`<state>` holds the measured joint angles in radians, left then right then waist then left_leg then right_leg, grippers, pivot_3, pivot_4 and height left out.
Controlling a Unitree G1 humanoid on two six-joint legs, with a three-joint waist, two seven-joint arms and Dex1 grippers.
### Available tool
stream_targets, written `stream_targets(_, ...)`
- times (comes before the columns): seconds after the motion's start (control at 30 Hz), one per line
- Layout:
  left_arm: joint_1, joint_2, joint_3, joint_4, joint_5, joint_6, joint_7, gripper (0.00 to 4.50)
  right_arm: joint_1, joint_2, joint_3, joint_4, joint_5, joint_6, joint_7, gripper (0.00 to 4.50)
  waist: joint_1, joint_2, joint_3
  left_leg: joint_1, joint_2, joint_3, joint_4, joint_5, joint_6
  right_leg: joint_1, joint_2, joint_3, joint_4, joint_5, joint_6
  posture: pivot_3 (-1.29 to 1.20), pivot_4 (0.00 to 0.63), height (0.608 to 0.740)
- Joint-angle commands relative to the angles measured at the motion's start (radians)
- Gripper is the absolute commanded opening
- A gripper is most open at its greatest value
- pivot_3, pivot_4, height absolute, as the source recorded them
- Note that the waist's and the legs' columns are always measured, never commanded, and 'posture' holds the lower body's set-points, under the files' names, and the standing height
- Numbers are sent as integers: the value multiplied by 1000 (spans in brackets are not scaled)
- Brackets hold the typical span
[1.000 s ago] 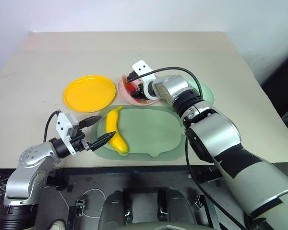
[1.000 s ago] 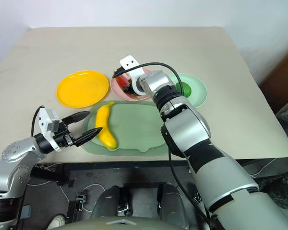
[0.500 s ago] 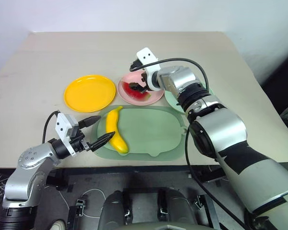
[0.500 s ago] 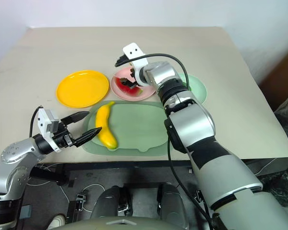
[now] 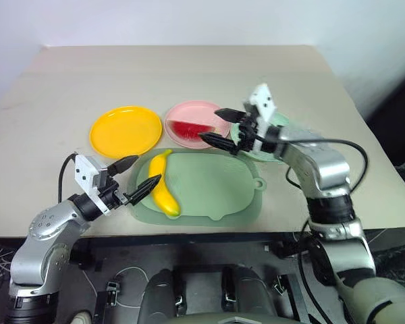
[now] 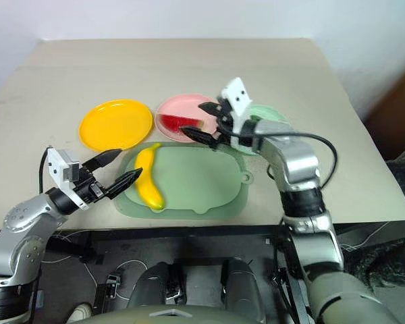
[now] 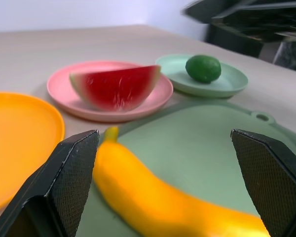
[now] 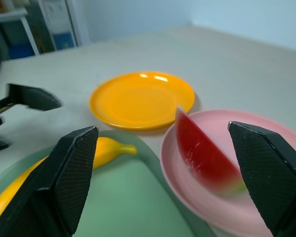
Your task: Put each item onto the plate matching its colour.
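Jaws of both grippers are gaping empty: left gripper (image 5: 136, 177) flanking the banana (image 5: 161, 191) lying on the tray (image 5: 216, 185), right gripper (image 5: 217, 126) hovering beside the watermelon wedge (image 5: 192, 129) sitting on the pink plate (image 5: 189, 113).

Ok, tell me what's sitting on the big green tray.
Only the banana lies on the tray, along its left side, with the open left claw beside it. The rest of the tray's top is bare. What is beneath the banana is covered.
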<state>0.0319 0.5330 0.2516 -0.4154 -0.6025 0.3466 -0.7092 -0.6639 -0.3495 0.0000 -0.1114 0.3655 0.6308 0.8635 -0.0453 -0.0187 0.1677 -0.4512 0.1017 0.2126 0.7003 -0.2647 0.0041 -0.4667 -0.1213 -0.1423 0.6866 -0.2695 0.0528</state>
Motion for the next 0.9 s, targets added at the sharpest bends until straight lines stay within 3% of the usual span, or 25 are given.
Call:
stream_targets(0.03,20,-15,23,-70,-12,5,52,4500,42,-17,-23,-119,103,18,38,4458,1,0,0,3,0,0,-1,0,0,2,0,0,-1,0,0,0,150,695)
stream_targets(0.33,58,-115,-51,-212,69,87,311,4500,155,-115,26,-138,120,9,76,4458,16,0,0,8,-1,-1,0,-1,2,9,-1,0,-3,0,0,0,150,695)
stream_targets(0.5,23,-181,-132,-281,138,264,540,4500,167,-195,-23,-130,157,34,107,4458,24,-1,0,8,-1,-1,0,-1,2,9,-1,0,-3,0,0,0,150,695)
stream_targets(0.63,-9,-271,-129,-314,87,358,643,4500,220,-275,-30,-130,160,34,142,4458,36,-1,0,8,-1,-2,0,-2,2,10,-2,-1,-3,0,0,0,150,695)
stream_targets(0.9,-74,-300,-116,-290,100,477,721,4500,253,-305,-10,-131,142,21,126,4458,32,-1,0,8,-1,-2,0,-1,2,10,-1,-1,-3,0,0,0,150,695)
